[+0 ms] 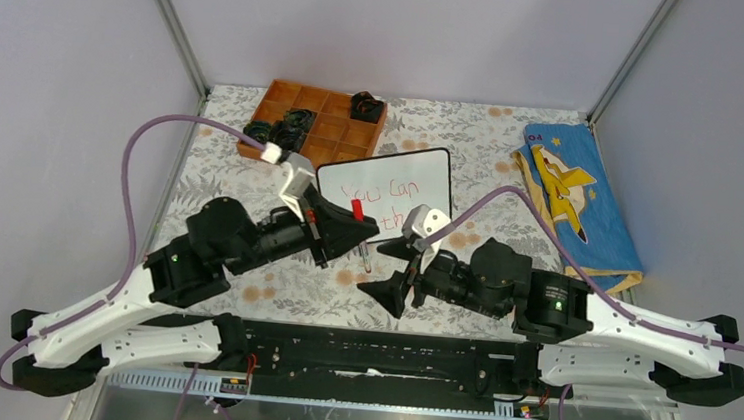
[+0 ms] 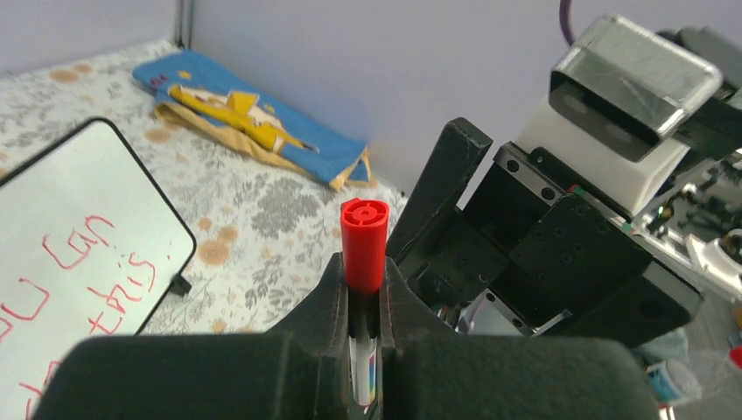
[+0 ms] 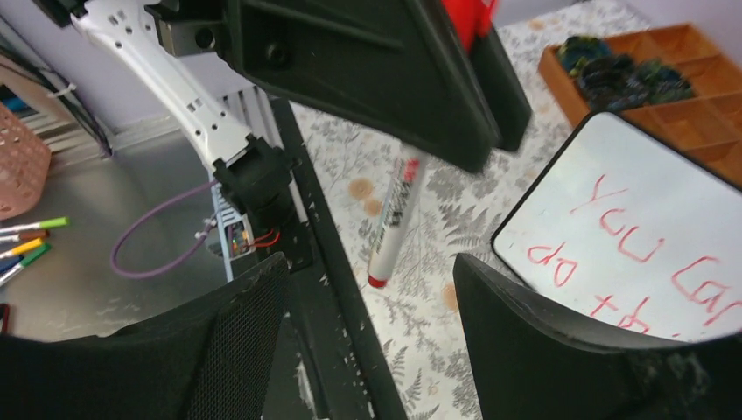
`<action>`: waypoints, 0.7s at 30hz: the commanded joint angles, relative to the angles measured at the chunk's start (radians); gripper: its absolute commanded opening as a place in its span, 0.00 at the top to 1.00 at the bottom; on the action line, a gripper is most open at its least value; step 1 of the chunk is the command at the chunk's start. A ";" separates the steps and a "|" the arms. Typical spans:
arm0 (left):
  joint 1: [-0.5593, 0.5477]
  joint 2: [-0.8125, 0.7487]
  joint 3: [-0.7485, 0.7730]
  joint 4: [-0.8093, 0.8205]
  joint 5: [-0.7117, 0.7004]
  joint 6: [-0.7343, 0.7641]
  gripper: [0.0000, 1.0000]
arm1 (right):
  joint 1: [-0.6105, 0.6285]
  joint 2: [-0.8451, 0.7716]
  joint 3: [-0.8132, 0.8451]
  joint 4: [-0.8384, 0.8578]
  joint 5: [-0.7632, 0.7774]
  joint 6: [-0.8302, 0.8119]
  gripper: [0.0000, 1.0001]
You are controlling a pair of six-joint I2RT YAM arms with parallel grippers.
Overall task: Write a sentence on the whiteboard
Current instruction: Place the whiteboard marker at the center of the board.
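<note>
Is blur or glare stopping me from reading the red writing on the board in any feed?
Top view: whiteboard evenly lit, no glare, but the writing is tiny and partly behind the left gripper. Left wrist: writing sharp though cropped; the left fingers are a soft dark mass. Right wrist: writing crisp, the right fingers blurred up close.

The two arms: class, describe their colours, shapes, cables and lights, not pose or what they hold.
The left arm and right arm have white shells and black joints. A purple cable loops along each; each shows a green light. The left hand and right hand are black, with wedge-shaped fingers.
</note>
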 commanded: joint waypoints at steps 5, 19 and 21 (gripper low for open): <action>0.003 0.015 0.010 -0.036 0.139 0.046 1.00 | 0.001 -0.007 -0.081 0.180 0.032 0.107 0.31; 0.003 -0.015 -0.047 -0.021 0.137 0.020 1.00 | 0.000 0.034 -0.112 0.322 0.049 0.151 0.66; 0.003 -0.026 -0.049 -0.029 0.110 0.019 0.85 | 0.001 0.044 -0.111 0.336 0.038 0.158 0.72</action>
